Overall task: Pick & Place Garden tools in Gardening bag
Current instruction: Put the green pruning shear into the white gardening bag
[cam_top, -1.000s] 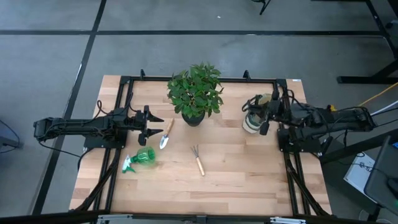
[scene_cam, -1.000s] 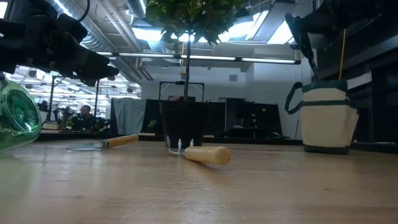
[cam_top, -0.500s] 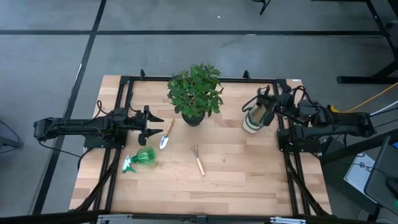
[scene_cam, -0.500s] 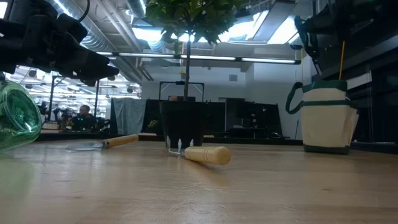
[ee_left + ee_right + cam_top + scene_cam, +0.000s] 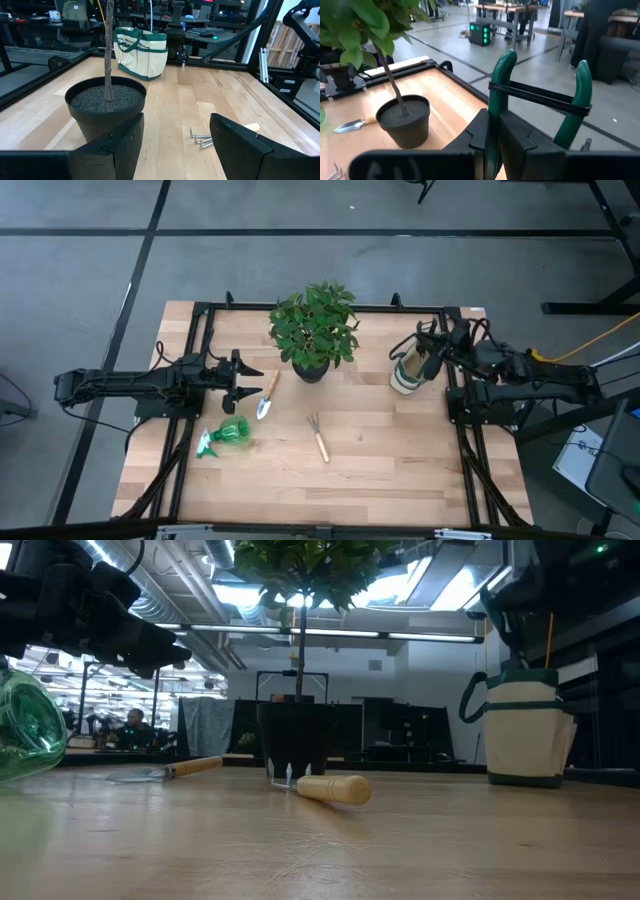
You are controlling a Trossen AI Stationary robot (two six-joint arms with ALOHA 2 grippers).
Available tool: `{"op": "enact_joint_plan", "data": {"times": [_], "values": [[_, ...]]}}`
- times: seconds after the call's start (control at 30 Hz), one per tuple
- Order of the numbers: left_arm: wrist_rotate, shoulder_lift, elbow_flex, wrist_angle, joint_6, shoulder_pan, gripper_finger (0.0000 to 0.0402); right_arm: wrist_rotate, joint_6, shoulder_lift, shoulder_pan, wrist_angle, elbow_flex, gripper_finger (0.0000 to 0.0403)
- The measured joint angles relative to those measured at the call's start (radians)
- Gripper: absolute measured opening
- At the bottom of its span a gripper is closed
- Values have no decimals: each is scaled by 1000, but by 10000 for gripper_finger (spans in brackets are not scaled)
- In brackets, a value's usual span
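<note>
Seen from above, the left gripper [image 5: 252, 384] is hovering at about nine o'clock on the light wooden table [image 5: 380, 460], its two dark fingers standing apart with nothing between them. Just beside it, toward the centre, the wooden-handled silver trowel [image 5: 267, 396] is lying flat, blade pointing toward six o'clock. Below the gripper, at roughly eight o'clock, the translucent green spray bottle [image 5: 226, 436] is lying on its side. Near the middle of the table, the wooden-handled pronged hand rake [image 5: 318, 436] is resting with its prongs toward twelve o'clock.

At about twelve o'clock, the round black plant pot [image 5: 311, 369] is standing upright, holding dark soil and a thin-stemmed leafy green plant [image 5: 314, 325].

At about two o'clock, near the table's right edge, the small cream canvas gardening bag with dark green trim [image 5: 406, 371] is standing upright and well apart from the tools. What is lying inside it cannot be told. The right gripper [image 5: 434, 352] is hanging at the bag's mouth, its fingers pinched together on the green-handled pruning shears [image 5: 506, 95], whose two handles are bound by a black band.
</note>
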Motion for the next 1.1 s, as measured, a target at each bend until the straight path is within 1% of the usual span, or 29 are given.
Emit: {"op": "enact_joint_plan", "data": {"times": [0.07, 0.13, 0.23, 0.43, 0.57, 0.9, 1.0, 1.1], "values": [[0, 0, 0, 0, 0, 0, 224, 4, 18, 0, 0, -20, 0, 35], [0, 0, 0, 0, 0, 0, 224, 31, 38, 0, 0, -37, -2, 35], [0, 0, 0, 0, 0, 0, 224, 63, 60, 0, -1, -4, -39, 35], [0, 0, 0, 0, 0, 0, 224, 67, 62, 0, 0, 176, -168, 35], [0, 0, 0, 0, 0, 0, 224, 60, 61, 0, 0, 271, -223, 35], [0, 0, 0, 0, 0, 0, 224, 60, 80, 0, 0, 279, -241, 35], [0, 0, 0, 0, 0, 0, 224, 61, 123, 0, 0, 268, -241, 35], [0, 0, 0, 0, 0, 0, 224, 79, 206, 0, 0, 267, -241, 35]]}}
